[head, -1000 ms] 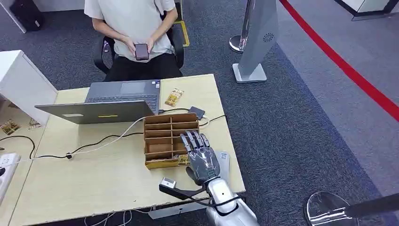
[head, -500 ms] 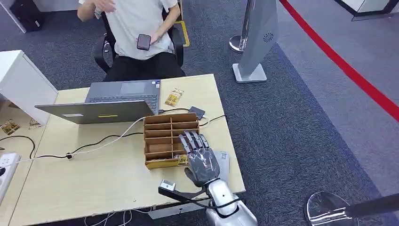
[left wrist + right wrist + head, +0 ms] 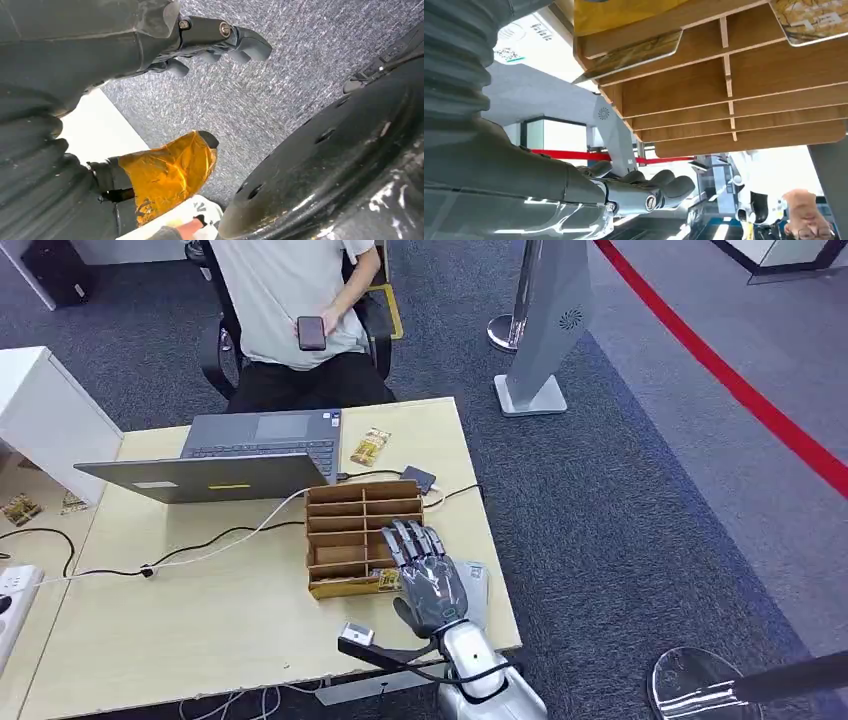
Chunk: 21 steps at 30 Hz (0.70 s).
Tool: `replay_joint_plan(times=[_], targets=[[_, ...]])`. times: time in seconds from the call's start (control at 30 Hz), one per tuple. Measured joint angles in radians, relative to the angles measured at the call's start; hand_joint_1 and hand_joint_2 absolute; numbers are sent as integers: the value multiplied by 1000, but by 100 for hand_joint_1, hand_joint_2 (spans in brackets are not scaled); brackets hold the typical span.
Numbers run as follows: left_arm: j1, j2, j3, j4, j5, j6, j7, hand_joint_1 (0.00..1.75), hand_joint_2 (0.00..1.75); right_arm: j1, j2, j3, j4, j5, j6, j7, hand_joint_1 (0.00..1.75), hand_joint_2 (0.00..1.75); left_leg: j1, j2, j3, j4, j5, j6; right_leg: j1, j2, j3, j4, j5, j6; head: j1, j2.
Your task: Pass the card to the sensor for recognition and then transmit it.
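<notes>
Silver and dark grey, the right hand (image 3: 430, 575) lies palm-down over the desk (image 3: 200, 610) near its right edge, fingers apart and reaching onto the right end of the wooden slotted box (image 3: 350, 525), holding nothing that can be seen; in the right wrist view its fingers (image 3: 659, 187) stretch out beneath the box's dividers (image 3: 724, 95). A card (image 3: 385, 582) with a yellow pattern sits in the box's near slot, just beside the hand; from the wrist another card (image 3: 634, 52) shows in a slot. A pale flat sensor pad (image 3: 475, 580) lies partly under the hand, at the desk's right edge. The left hand (image 3: 125, 100) hangs over grey carpet, fingers (image 3: 225, 45) loosely curled and apart from the thumb, empty. Farther along the desk, a black reader (image 3: 417, 479) with a cable sits behind the box; a small yellow packet (image 3: 370, 447) lies near the far edge; a grey laptop (image 3: 245, 455) stands open toward the far-left side. Beyond the far edge a person (image 3: 295, 300) sits in a chair holding a phone (image 3: 311, 332).
</notes>
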Motion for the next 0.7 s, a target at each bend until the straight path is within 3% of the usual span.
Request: replay_joint_plan(times=[0.23,0.27,0.5,0.7], targets=[[0,0,0,0,0,0,0,0,175,0,2,-1,10,-2,0,-5,0,175,0,0,0,0,0,0,0,0,0,0,0,0,0,0],[0,0,1,0,0,0,0,0,175,0,2,-1,11,-2,0,-7,175,175,0,0,0,0,0,0,0,0,0,0,0,0,0,0],[0,0,5,0,1,0,0,0,175,4,16,-25,22,-5,0,-60,175,175,0,0,0,0,0,0,0,0,0,0,0,0,0,0],[0,0,5,0,0,6,0,0,175,7,18,-43,24,-8,0,-66,175,175,0,0,0,0,0,0,0,0,0,0,0,0,0,0]])
